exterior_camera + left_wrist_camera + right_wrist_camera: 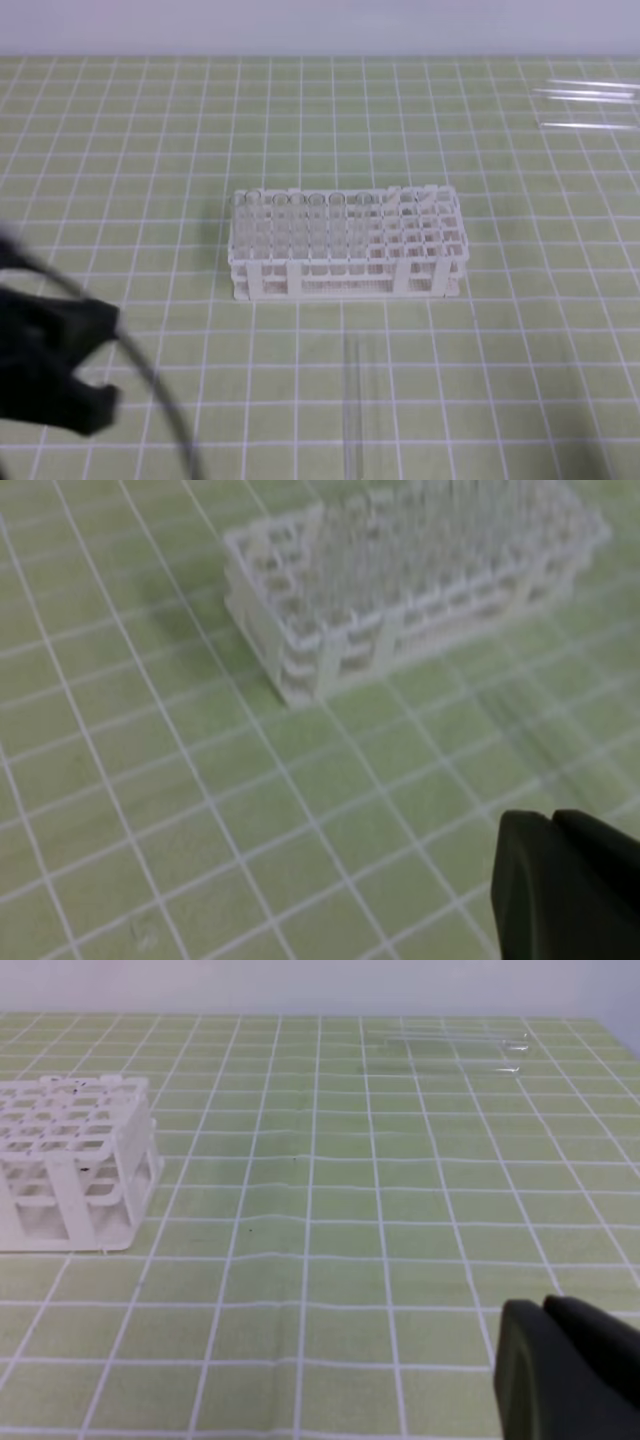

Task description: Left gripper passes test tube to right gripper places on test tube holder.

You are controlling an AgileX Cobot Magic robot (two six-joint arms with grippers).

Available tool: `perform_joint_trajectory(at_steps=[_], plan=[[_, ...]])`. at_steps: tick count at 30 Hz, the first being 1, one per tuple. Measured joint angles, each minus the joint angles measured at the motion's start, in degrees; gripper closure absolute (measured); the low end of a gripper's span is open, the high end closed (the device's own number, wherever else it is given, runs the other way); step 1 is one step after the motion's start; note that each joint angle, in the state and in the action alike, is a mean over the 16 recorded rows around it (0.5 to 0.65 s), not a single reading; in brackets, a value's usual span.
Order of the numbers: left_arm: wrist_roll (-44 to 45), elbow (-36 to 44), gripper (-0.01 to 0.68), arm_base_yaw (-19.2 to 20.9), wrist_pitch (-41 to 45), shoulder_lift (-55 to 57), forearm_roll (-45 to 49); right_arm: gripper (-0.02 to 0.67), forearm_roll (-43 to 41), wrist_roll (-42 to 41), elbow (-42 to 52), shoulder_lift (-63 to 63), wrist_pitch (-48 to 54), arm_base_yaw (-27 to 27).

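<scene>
The white test tube holder (345, 245) stands mid-table, with clear tubes upright in its left columns. A clear test tube (352, 400) lies on the green grid mat in front of the holder, pointing toward it, and nothing touches it. My left arm (55, 370) is a blurred black mass with a cable at the lower left, well left of the tube. In the left wrist view my left gripper (552, 830) is shut and empty, with the holder (400, 580) ahead of it. My right gripper (546, 1312) is also shut and empty, and the holder (70, 1160) is far to its left.
Several more clear tubes (588, 97) lie at the far right of the mat, near the back edge. The right wrist view shows these spare tubes (450, 1038) too. The green grid mat (150, 150) covers the whole table.
</scene>
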Motion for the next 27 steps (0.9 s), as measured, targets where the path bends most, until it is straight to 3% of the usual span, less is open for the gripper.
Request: perform_joint_trajectory(at_steps=[7, 14, 22, 27], plan=[[4.87, -10.45, 0.675, -5.94, 7.91, 21.52, -2.15, 0.666, 0.0, 0.0, 0.0, 0.0, 0.0, 0.0], [5.52, -18.87, 0.674, -8.86, 13.83, 38.12, -7.55, 0.666, 0.0, 0.0, 0.0, 0.0, 0.0, 0.0], [3.54, -24.79, 0.671, -9.94, 17.6, 48.69, -13.84, 0.666, 0.0, 0.0, 0.0, 0.0, 0.0, 0.0], [2.85, -25.76, 0.63, -9.98, 17.34, 52.37, -16.94, 0.666, 0.0, 0.0, 0.0, 0.01, 0.0, 0.0]])
